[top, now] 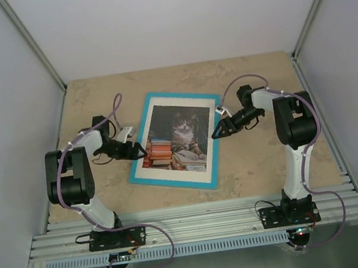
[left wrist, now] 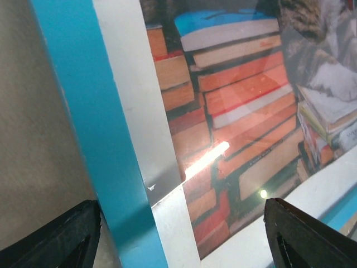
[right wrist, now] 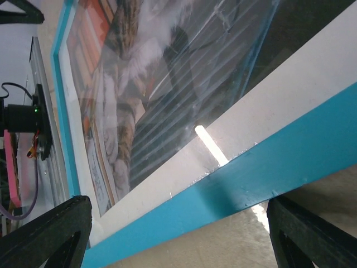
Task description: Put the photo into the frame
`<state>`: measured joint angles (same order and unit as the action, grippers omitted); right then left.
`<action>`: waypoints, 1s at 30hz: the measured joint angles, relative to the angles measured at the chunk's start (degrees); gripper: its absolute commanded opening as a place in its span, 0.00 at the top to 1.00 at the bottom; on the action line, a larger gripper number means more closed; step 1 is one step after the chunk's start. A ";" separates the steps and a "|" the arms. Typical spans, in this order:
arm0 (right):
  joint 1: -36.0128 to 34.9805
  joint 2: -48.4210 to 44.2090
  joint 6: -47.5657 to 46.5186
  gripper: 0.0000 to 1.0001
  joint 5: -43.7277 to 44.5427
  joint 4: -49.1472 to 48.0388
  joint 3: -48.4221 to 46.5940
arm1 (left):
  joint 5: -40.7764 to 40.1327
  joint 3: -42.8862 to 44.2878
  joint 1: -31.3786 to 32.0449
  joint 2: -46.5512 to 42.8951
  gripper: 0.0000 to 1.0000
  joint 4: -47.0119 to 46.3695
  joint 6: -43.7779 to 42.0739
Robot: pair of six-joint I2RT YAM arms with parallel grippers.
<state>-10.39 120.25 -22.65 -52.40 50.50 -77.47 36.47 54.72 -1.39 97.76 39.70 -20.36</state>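
The frame lies flat on the table, turquoise front up. Behind its pane sits the photo, a grey cat beside orange-red books, bordered by a white mat. My left gripper hovers open at the frame's left edge. In the left wrist view its jaws straddle the turquoise bar and the corner of the photo. My right gripper is open at the frame's right edge. Its wrist view shows the turquoise bar crossing between the jaws, with the photo beyond.
The beige stone-patterned table is enclosed by white walls at the back and on both sides. An aluminium rail carrying both arm bases runs along the near edge. Purple cables loop from each arm.
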 measured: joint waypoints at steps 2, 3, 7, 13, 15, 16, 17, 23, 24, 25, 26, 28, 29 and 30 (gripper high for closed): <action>0.28 0.17 0.24 0.13 0.20 -0.37 -0.44 | 0.55 0.11 0.17 0.00 0.19 1.20 -1.25; 0.37 0.24 0.33 0.13 0.31 -0.48 -0.59 | 0.63 0.17 0.22 0.00 0.19 1.64 -1.84; 0.63 0.37 0.87 0.13 1.09 -0.87 -1.25 | 0.66 0.46 1.14 0.00 0.18 3.58 -4.39; 1.05 0.37 1.97 0.12 2.75 -2.36 -1.97 | 0.87 0.50 2.54 -0.07 0.19 5.84 -8.35; 1.05 0.37 2.25 0.12 2.97 -2.51 -1.99 | 0.79 0.46 2.67 -0.35 0.19 6.49 -9.68; 1.05 0.37 2.40 0.12 3.02 -2.54 -1.99 | 0.74 0.35 2.69 -0.57 0.19 6.67 -10.14; 1.05 0.37 2.54 0.12 3.04 -2.51 -2.03 | 0.68 0.26 2.75 -0.83 0.19 6.86 -10.71; 1.05 0.37 3.10 0.10 3.85 -3.19 -2.40 | 0.74 -0.31 3.41 -2.14 0.19 8.63 -14.49; 1.05 0.37 3.23 0.10 4.02 -3.37 -2.47 | 0.74 -0.57 3.58 -2.34 0.20 8.90 -15.17; 1.05 0.37 3.28 0.10 4.15 -3.43 -2.51 | 0.72 -0.92 3.76 -2.60 0.20 9.16 -15.91; 1.05 0.37 3.32 0.10 4.24 -3.54 -2.54 | 0.74 -1.16 3.87 -2.78 0.20 9.29 -16.33; 1.03 0.35 3.45 0.10 4.42 -3.63 -2.60 | 0.74 -1.73 4.04 -3.15 0.20 9.55 -17.29; 1.03 0.35 3.48 0.10 4.44 -3.65 -2.62 | 0.74 -1.92 4.13 -3.32 0.20 9.77 -17.59; 1.03 0.35 3.50 0.10 4.44 -3.65 -2.62 | 0.72 -2.05 4.17 -3.43 0.20 9.86 -17.77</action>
<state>-9.37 120.60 -19.16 -47.97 46.85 -80.09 37.19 52.66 2.79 94.32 49.56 -38.13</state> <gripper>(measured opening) 0.900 0.802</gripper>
